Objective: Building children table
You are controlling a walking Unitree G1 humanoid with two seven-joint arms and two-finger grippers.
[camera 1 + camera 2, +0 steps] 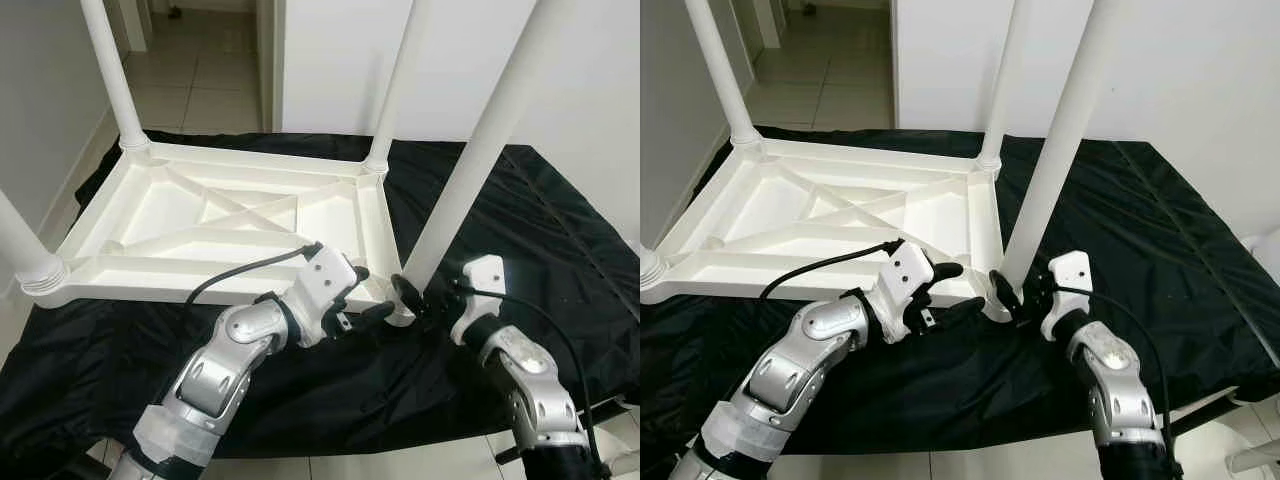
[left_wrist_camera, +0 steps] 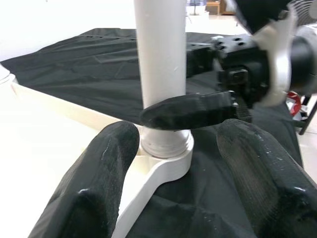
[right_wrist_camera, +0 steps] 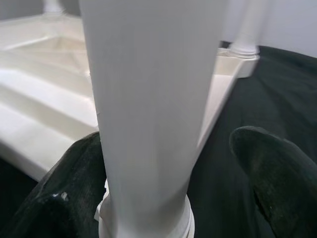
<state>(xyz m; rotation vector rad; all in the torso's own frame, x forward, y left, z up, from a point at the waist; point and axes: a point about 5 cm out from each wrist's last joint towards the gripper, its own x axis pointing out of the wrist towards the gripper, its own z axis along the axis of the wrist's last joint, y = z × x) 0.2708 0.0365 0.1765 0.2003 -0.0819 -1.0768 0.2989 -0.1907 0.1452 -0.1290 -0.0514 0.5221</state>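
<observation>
The white table top (image 1: 230, 215) lies upside down on a black cloth (image 1: 520, 230) spread over a surface, its ribbed underside facing up and its legs standing up from the corners. The corner nearest me holds the leg (image 1: 470, 160) I am working on, seated in its round socket (image 2: 166, 148). My right gripper (image 1: 412, 294) is at the base of that leg, fingers spread either side of it; one finger (image 2: 190, 110) lies across the pole just above the socket, but from my wrist the other finger (image 3: 275, 168) stands apart from the leg, so my jaws are open, not clamped. My left gripper (image 1: 368, 300) sits just beside the same corner, fingers (image 2: 99, 168) parted wide with the socket between them, gripping nothing. Pale floor tiles (image 1: 190, 75) run off behind the table.
</observation>
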